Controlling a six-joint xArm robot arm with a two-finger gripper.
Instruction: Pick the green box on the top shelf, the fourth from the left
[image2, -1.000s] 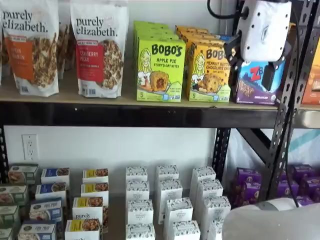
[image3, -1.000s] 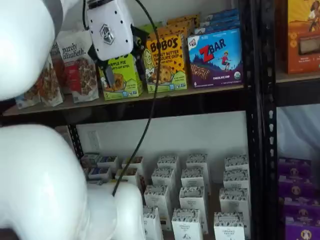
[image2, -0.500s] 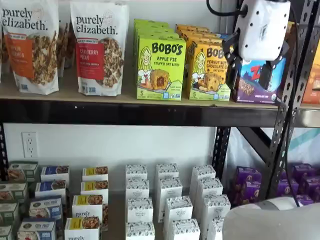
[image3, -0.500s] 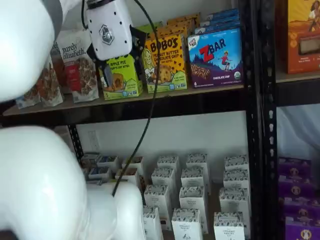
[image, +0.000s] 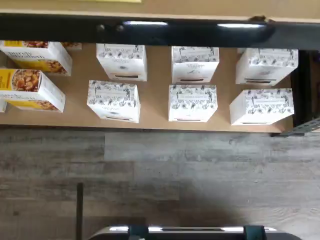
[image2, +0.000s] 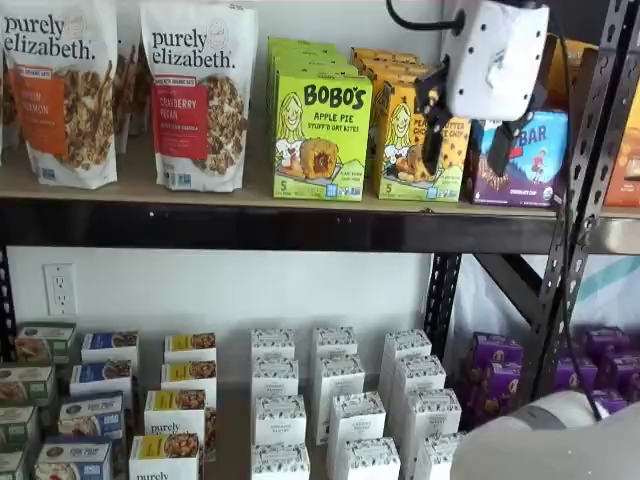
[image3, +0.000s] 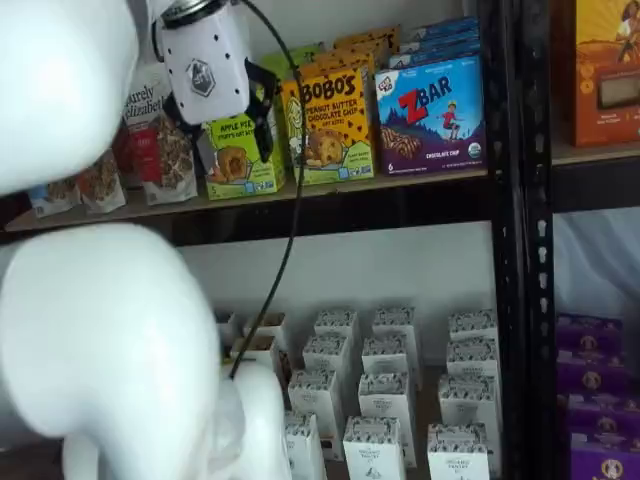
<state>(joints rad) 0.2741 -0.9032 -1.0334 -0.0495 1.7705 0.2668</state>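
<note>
**Gripper in front of the top shelf, green box not held**

In the wrist view we look down on a lower shelf board (image: 155, 65) with white boxes (image: 192, 102) in two rows and yellow-fronted boxes (image: 30, 90) at one end of it. A black beam (image: 160, 31) crosses just above them, and grey plank floor (image: 165, 165) lies beyond the board's front edge. We see no fingers here.

In a shelf view the green box (image2: 321, 138) stands upright at the front edge of the top shelf (image2: 250, 195), between a granola bag (image2: 198, 95) and a yellow box (image2: 405, 150). More green boxes stand in a row behind it. Our gripper (image2: 468, 148) hangs in front of the yellow box and a Zbar box (image2: 535, 160), toward the shelf's right end, its white body above. Its two black fingers stand plainly apart with nothing between them. They are near the green box but not on it.

In a shelf view from the other side the gripper (image3: 232, 133) covers the upper part of the green box (image3: 240, 160). One finger (image3: 266, 125) shows at the box's right edge. The yellow box (image3: 330, 125) and the Zbar box (image3: 432, 112) stand to its right along the front edge of the shelf (image3: 400, 180). White boxes (image3: 385, 390) fill the shelf below.
</note>
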